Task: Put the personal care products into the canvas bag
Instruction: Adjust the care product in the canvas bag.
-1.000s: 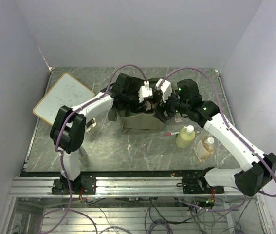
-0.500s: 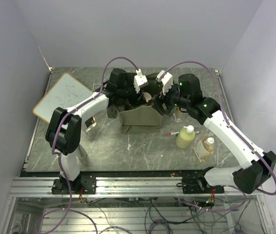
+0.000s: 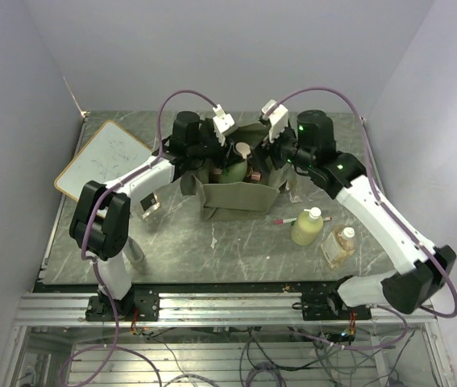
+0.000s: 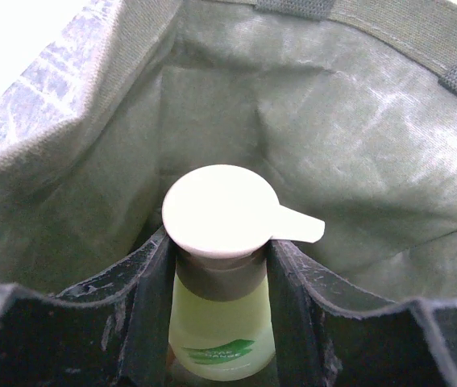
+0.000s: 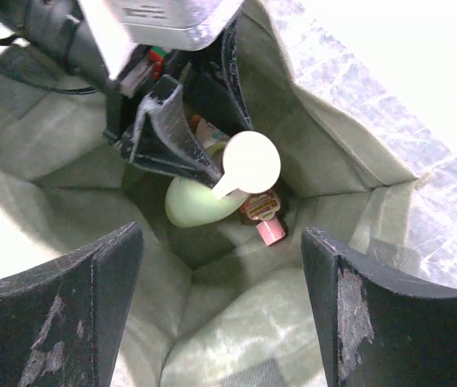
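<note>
The olive-green canvas bag (image 3: pixel 220 201) stands open mid-table. My left gripper (image 3: pixel 230 159) is inside its mouth, shut on the neck of a yellow-green bottle with a white cap (image 4: pixel 222 322), which hangs upright inside the bag (image 4: pixel 349 137). My right gripper (image 3: pixel 266 164) is open and empty over the bag's right side; its view looks down at the held bottle (image 5: pixel 200 201) and a small orange bottle with a pink cap (image 5: pixel 264 216) lying on the bag's floor (image 5: pixel 236 322). A second yellow-green bottle (image 3: pixel 309 226) and an amber square bottle (image 3: pixel 339 245) stand on the table, right of the bag.
A red-green-white pen (image 3: pixel 285 219) lies just right of the bag's front. A wood-framed whiteboard (image 3: pixel 105 160) lies at the far left. A small pale item (image 3: pixel 213 237) lies in front of the bag, another (image 3: pixel 149 206) beside the left arm.
Both wrists have moved toward the far side and apart. The bag's mouth now shows wide open, with the held bottle's white cap visible inside it.
</note>
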